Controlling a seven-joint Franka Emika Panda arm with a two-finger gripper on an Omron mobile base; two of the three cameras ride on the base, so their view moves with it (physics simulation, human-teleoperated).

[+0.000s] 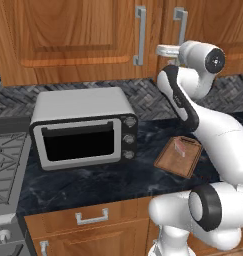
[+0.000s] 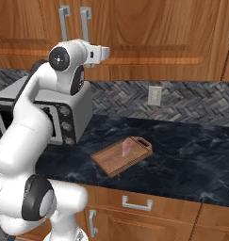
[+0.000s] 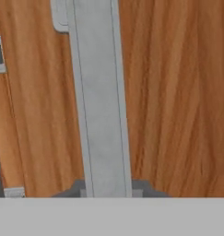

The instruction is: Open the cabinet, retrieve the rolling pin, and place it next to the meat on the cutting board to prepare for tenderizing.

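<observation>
1. Dark stone counter (image 2: pixel 182 150) runs below the cabinet (image 1: pixel 73 35), whose two doors are closed; the rolling pin is presumably inside.
2. Gripper (image 3: pixel 106 191) is at the right door's handle (image 3: pixel 99 101). In the hand view the bar's long axis runs 12 to 6 o'clock and passes straight down between the two fingertips (image 3: pixel 74 190).
3. Fingertips sit on either side of the bar, near it; whether they are clamped on it or slack cannot be told.
4. Judgement: the handle is centred in the jaws, so the next move is a pull away from the door face.
5. Cutting board (image 2: pixel 111 162) lies on the counter at the arm's 5 o'clock in the right base view, carrying the meat (image 2: pixel 126 148). Toaster oven (image 1: pixel 83 127) stands left of it.
</observation>
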